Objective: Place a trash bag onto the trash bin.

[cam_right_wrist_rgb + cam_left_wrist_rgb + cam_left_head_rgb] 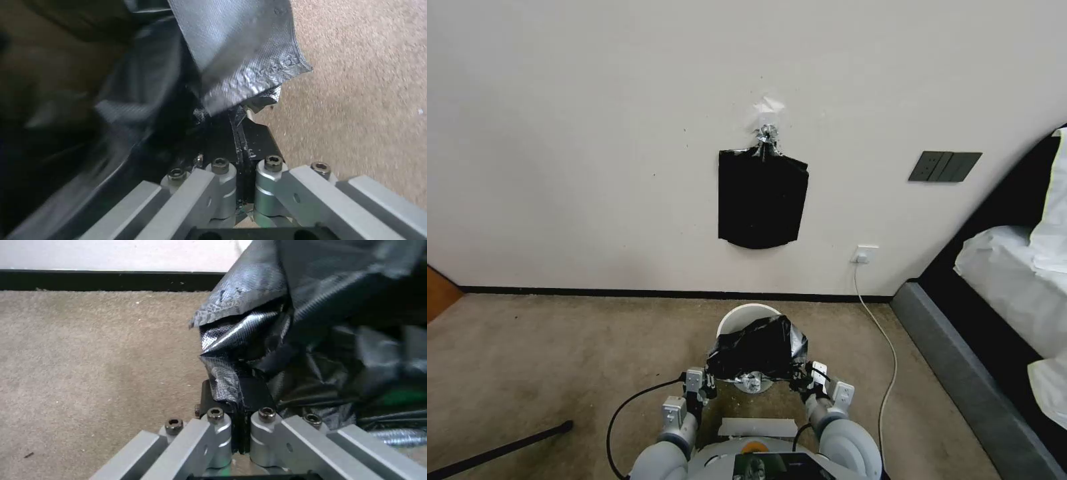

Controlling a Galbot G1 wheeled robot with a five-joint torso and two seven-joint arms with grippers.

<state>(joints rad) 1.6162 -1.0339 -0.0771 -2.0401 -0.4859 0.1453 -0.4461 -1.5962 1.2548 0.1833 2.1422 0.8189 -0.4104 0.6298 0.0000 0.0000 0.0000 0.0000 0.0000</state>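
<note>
The trash bag (758, 348), thin, glossy black and crinkled, is stretched between my two grippers just in front of the trash bin (740, 318), a round cream-white bucket on the carpet by the wall. The bag covers the bin's near side; the far rim shows above it. My left gripper (710, 383) is shut on the bag's left edge, and the left wrist view shows its black fingers (222, 396) pinching a fold of the trash bag (285, 340). My right gripper (796, 380) is shut on the right edge, with its fingers (256, 143) clamped on the trash bag (240, 56).
A flat black bundle of bags (762, 198) hangs from a metal clip (766, 137) on the wall above the bin. A white cable (887, 347) runs from a wall socket (865, 254) across the carpet. A bed frame (967, 373) stands at the right; a black rod (494, 453) lies at the left.
</note>
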